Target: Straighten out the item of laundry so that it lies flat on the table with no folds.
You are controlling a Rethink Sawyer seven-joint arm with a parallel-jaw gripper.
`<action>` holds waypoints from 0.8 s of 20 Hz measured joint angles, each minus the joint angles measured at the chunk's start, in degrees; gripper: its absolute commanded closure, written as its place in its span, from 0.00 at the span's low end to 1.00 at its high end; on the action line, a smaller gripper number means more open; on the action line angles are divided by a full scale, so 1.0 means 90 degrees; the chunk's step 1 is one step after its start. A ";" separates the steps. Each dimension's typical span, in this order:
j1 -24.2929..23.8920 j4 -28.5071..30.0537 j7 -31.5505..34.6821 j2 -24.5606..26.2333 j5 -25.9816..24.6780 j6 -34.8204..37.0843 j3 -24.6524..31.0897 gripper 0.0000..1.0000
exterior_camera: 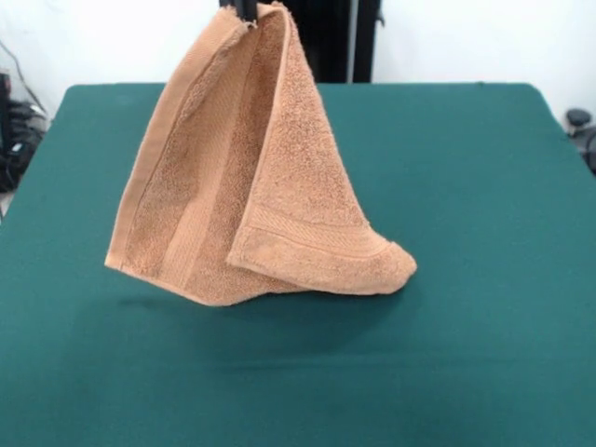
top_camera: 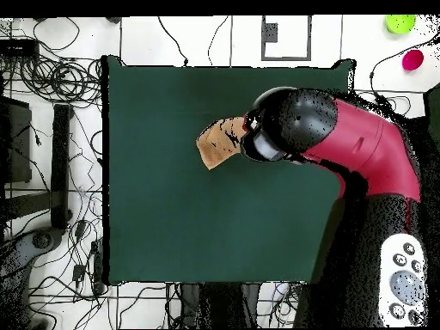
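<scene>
- Gripper [exterior_camera: 249,11] pinching the tan-orange terry towel [exterior_camera: 251,168] by a top corner, hanging folded.
- Risk: lowered straight onto the green table [exterior_camera: 484,186], fold stays trapped; weak corner pinch could slip.

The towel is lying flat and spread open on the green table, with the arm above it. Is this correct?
Not quite. The towel is not flat: the front view shows it hanging from its top corner, doubled over itself, its lower edge lifted above the green table. The arm is indeed above it, as the overhead view shows.
</scene>
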 measured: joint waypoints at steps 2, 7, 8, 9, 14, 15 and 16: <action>0.0000 0.0000 0.0000 0.0005 -0.0001 0.0000 0.0004 1.00; -0.0005 -0.0042 0.0000 0.0030 -0.0020 0.0080 0.0021 1.00; -0.0014 -0.0077 0.0000 0.0038 -0.0026 0.0151 0.0039 1.00; -0.0022 -0.0104 0.0000 0.0043 -0.0029 0.0218 0.0054 1.00; -0.0094 -0.0434 0.0000 0.0078 -0.0057 0.0983 0.0147 1.00; -0.0126 -0.0558 0.0000 0.0081 -0.0063 0.1253 0.0163 1.00; -0.0158 -0.0682 0.0000 0.0084 -0.0070 0.1522 0.0178 1.00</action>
